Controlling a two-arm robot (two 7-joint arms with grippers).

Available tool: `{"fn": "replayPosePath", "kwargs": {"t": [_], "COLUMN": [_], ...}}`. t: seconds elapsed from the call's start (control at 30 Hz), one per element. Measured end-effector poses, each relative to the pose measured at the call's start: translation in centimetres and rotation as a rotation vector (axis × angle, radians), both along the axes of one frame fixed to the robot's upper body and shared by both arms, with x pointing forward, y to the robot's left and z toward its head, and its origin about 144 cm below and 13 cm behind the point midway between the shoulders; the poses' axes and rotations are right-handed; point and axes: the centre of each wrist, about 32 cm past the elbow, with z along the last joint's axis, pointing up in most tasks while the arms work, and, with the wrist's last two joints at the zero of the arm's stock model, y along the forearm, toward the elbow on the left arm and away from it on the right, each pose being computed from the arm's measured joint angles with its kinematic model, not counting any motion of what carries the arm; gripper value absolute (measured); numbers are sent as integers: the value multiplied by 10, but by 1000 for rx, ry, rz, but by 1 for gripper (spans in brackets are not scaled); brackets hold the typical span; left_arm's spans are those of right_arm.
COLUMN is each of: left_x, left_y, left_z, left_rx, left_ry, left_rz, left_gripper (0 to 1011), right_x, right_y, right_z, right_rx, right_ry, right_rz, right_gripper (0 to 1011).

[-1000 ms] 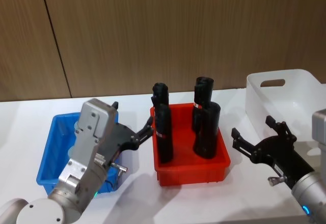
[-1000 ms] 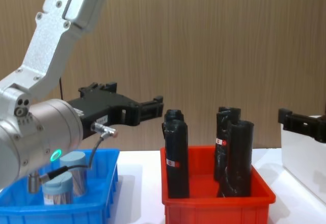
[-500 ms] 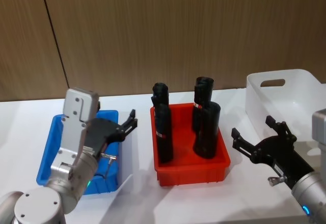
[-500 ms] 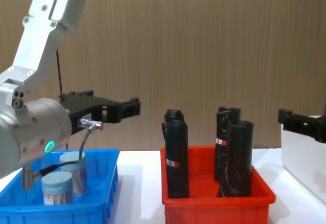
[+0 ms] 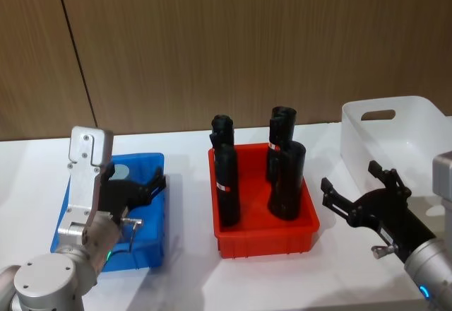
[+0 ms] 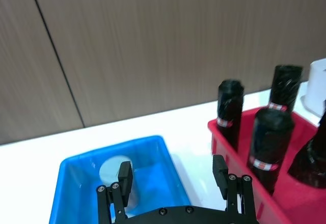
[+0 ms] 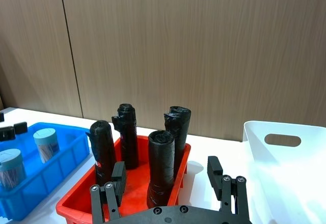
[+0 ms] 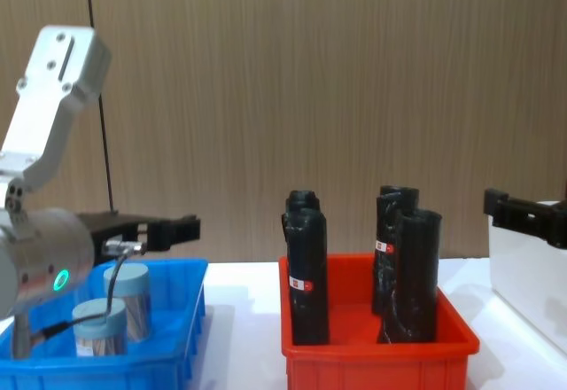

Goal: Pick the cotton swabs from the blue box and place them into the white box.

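Two cotton swabs (image 8: 127, 297) in blue box (image 8: 115, 372), left gripper (image 6: 172, 169) above, right gripper (image 7: 166, 167) aside, both jaws wide

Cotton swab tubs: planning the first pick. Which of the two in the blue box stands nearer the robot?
The front tub, partly overlapping the other tub behind it, which stands nearer the red box.

place: lab-like robot test bench | cues: white table (image 5: 187, 268), wood-panel wall (image 5: 212, 42), blue box (image 5: 152, 212), red bin (image 5: 268, 244), white box (image 5: 409, 136)

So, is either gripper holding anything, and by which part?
Nothing is held. Left gripper is open over the blue box; right gripper is open and empty.
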Motion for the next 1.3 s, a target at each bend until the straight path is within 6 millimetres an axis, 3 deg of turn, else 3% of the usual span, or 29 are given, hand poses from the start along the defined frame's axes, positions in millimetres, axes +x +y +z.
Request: {"fn": "replayPosePath", "kwargs": {"t": [0.5,1.3], "left_x": [10,20], "left_y": [16,31], "left_z": [-19,-35], "left_rx": [-28,-17], "left_ry": [154,243], "left_rz": [68,115], "left_gripper": [1004,1004], "right_x": [0,0], "right_y": [0,0], "right_z": [0,0], "right_rx": [0,0], "right_ry": [0,0], "right_rz": [0,0], "right_gripper": [1002,1002]}}
